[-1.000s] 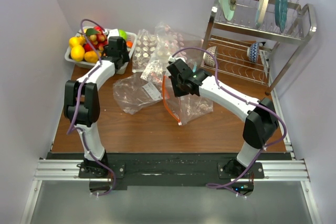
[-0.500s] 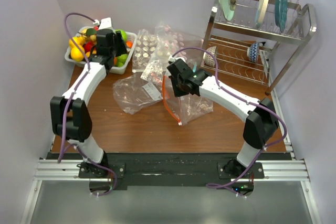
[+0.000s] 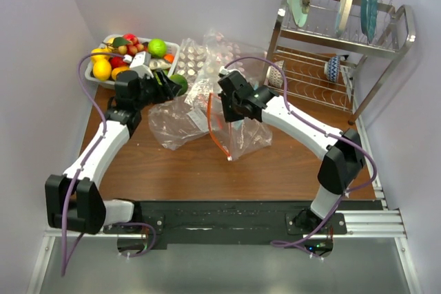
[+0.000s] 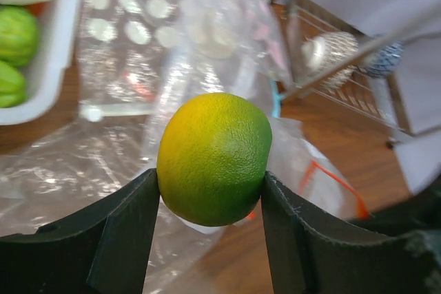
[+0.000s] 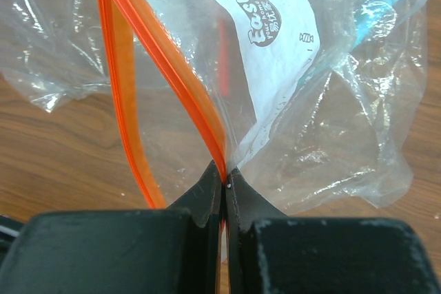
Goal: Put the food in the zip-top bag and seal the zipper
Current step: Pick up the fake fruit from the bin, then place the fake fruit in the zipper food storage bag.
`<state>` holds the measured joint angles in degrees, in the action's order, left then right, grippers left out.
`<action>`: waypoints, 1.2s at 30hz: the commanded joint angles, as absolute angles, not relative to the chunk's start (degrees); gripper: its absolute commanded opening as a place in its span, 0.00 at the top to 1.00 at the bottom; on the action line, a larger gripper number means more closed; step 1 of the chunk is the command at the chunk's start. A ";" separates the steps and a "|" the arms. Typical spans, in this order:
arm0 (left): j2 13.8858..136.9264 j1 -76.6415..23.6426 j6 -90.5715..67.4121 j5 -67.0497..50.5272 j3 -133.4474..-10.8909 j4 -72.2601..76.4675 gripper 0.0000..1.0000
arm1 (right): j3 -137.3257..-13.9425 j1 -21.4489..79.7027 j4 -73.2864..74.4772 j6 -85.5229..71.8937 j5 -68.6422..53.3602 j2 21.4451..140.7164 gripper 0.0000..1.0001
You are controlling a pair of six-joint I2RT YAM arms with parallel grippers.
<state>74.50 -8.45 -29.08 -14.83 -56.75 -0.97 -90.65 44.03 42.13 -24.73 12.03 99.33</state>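
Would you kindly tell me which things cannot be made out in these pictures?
- Top view: the fingertips of the right gripper sit hidden under its own body, so its hold on the zipper is unseen.
- Left wrist view: the tray is cut off by the left edge; the lime covers what lies behind it.
- Right wrist view: the mouth of the zip-top bag runs off the top edge.

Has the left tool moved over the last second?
Yes. The left tool has come off the white tray, rightward and nearer past its corner, toward the zip-top bag, shut on a lime.
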 commanded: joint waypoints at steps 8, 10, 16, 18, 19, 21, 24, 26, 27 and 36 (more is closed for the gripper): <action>66.71 -16.78 -40.15 -31.63 -47.91 12.20 0.66 | -97.64 42.45 40.43 -30.14 0.45 104.15 1.00; 66.97 -18.01 -41.65 -32.34 -45.27 16.23 0.67 | -98.17 42.19 40.34 -30.85 0.18 104.24 1.00; 67.24 -18.72 -42.80 -31.47 -40.61 19.33 0.69 | -98.79 42.01 40.52 -31.82 -1.32 103.18 1.00; 67.32 -18.90 -43.15 -31.46 -39.38 20.82 0.69 | -99.14 42.01 40.69 -31.82 -1.49 102.92 1.00; 67.32 -18.98 -43.24 -31.38 -39.03 21.00 0.69 | -99.31 41.92 41.13 -31.82 -1.23 102.92 1.00; 67.59 -19.16 -43.24 -30.85 -38.15 21.62 0.69 | -99.58 42.01 41.57 -31.64 -0.88 102.83 1.00; 68.64 -19.34 -42.63 -29.80 -37.44 21.53 0.69 | -99.49 42.01 41.75 -31.64 -0.09 102.22 1.00; 69.43 -19.60 -42.36 -28.75 -37.09 21.45 0.71 | -99.49 42.01 41.75 -31.64 -0.09 101.69 1.00; 69.69 -19.77 -42.36 -28.39 -36.39 21.97 0.71 | -99.23 41.92 41.57 -31.73 -0.09 101.52 1.00; 73.56 -22.41 -41.40 -22.94 -34.54 24.52 0.73 | -99.49 41.92 41.84 -31.55 -0.09 100.81 1.00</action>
<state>72.25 -20.49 -41.93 -25.26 -34.94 20.49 -96.97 41.47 43.11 -30.89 1.04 104.62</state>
